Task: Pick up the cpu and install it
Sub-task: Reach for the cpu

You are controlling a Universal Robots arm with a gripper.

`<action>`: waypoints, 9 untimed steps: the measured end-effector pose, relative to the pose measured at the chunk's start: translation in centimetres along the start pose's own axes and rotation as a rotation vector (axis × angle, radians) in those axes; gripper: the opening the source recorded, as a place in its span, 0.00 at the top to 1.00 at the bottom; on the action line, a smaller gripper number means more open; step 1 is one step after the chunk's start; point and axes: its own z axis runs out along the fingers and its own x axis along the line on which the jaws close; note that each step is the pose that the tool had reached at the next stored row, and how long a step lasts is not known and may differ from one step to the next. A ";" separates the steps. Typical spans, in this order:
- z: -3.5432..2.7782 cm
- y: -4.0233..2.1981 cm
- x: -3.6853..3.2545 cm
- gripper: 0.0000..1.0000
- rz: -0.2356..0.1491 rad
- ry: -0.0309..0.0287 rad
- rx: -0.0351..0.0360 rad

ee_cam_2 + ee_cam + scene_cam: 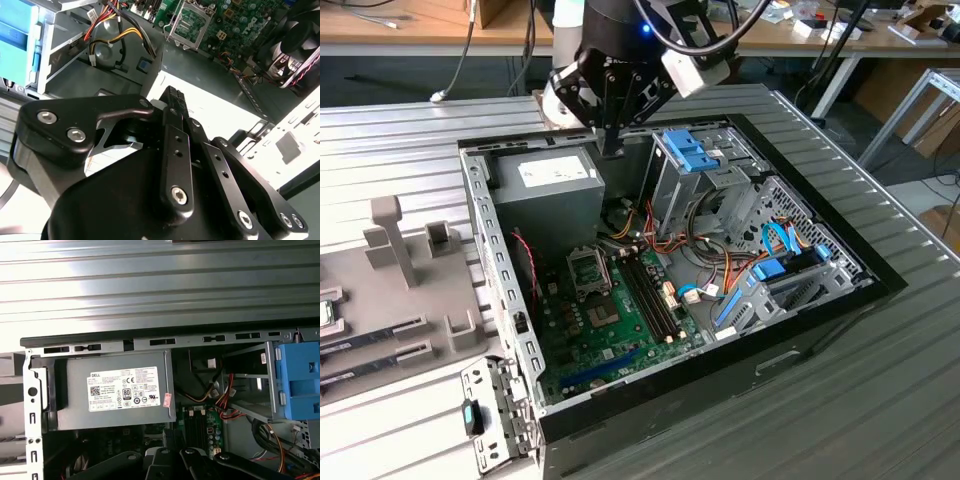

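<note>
1. Nearest in the exterior view, the ribbed metal desk (pixel 840 400) carries an open computer case (pixel 720 360). A green motherboard (pixel 580 345) lies flat inside it.
2. On the exterior view's left, a grey tray (pixel 420 300) sits beside the case. The cpu (pixel 325 313) lies on the tray at the picture's very edge and is partly cut off by it. Two memory sticks (pixel 375 335) lie just in front of it.
3. Farther in, the metal-framed socket (pixel 588 268) sits on the board just beside the long memory slots. It also shows in the second wrist view (pixel 192 22).
4. Behind the socket, the gripper (pixel 611 148) hovers above the grey power supply (pixel 545 195), near the blue drive bracket (pixel 690 150) and well apart from the cpu. In the second wrist view its jaws (pixel 172 97) are drawn together, with nothing seen between them.
5. Farthest off, a wooden bench (pixel 420 30) stands beyond the desk.
</note>
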 end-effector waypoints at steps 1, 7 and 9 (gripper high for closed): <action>-0.01 -0.01 0.05 0.89 0.000 0.0001 0.0001; -0.01 -0.03 0.45 0.89 0.000 0.0000 0.0000; -0.02 -0.04 0.58 0.89 0.000 0.0001 0.0001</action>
